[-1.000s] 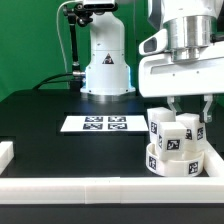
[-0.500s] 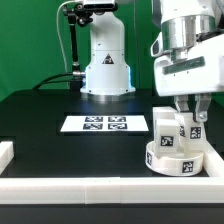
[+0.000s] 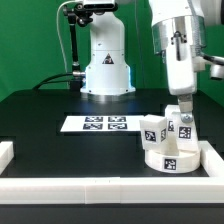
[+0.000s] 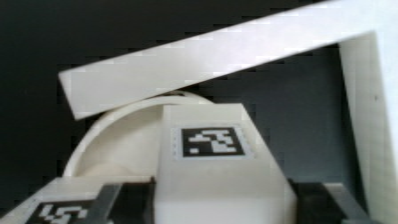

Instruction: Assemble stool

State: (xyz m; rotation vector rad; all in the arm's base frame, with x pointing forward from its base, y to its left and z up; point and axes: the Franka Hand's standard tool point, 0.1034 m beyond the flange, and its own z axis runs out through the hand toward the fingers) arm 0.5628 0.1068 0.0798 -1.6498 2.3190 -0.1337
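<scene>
Gripper [image 3: 181,118] pinching a tagged stool leg [image 3: 182,122] above the round seat [image 3: 166,156], near right corner; parts likely rigid, light, smooth; grasp leg's flat sides.

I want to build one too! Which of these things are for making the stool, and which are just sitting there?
For the stool: the round seat, the legs standing on it, and the gripper at one leg.

Just there: the marker board, the border rails, the black table.
</scene>
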